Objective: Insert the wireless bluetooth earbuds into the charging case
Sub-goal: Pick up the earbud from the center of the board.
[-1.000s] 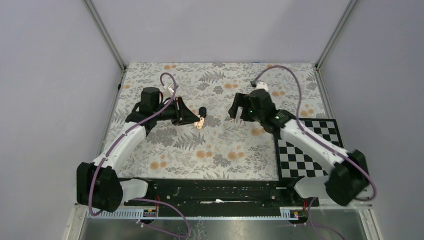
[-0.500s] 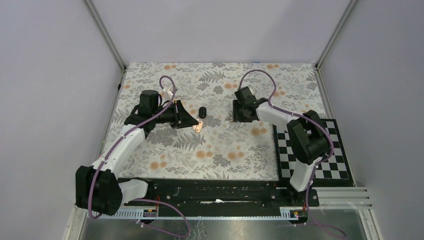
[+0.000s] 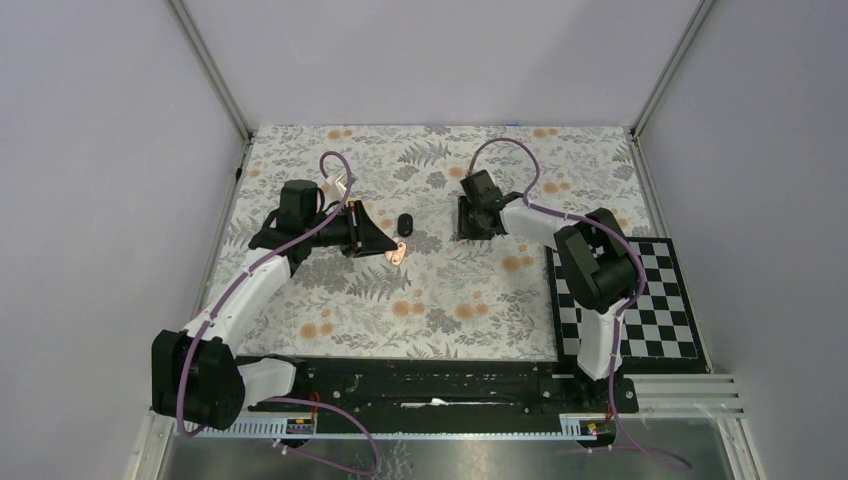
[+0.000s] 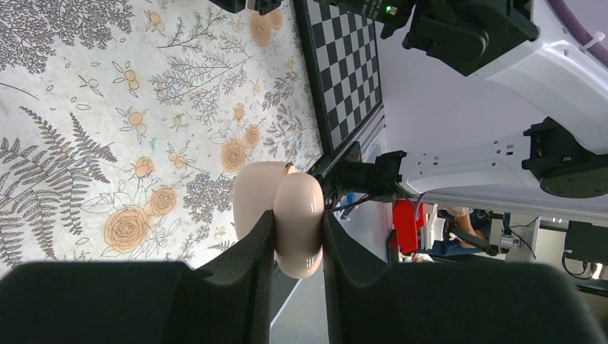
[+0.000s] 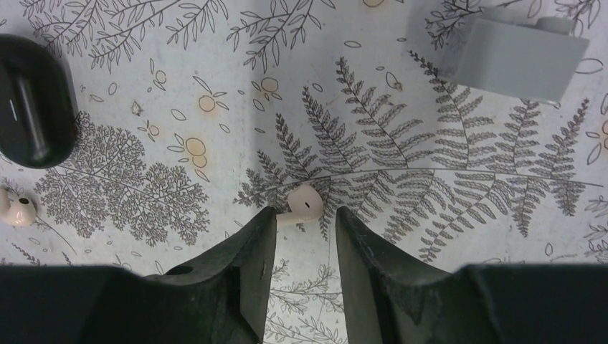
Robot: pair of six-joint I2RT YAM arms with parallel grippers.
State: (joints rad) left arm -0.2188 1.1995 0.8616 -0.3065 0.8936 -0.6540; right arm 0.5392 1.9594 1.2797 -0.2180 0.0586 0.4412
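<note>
1. One floral cloth (image 3: 440, 300) is covering the table, and one checkerboard (image 3: 670, 325) is lying at its right. Also showing are one grey block (image 5: 513, 57), one black oval pebble (image 3: 405, 222), one peach charging case (image 4: 258, 190) and two peach earbuds (image 5: 306, 202).
2. The left gripper (image 4: 296, 226) is clamping the charging case left of centre, its fingers (image 4: 244, 265) pressing both sides.
3. The right gripper is standing part open (image 5: 302, 215), right of the pebble. It is straddling one earbud lying on the cloth, and I cannot tell whether it is touching.
4. The case is sticking out past the fingertips, pointing right, showing two rounded lobes.
5. The straddled earbud is lying with its stem slanting left and slightly near. The second earbud (image 5: 14, 209) is lying just near the pebble.
</note>
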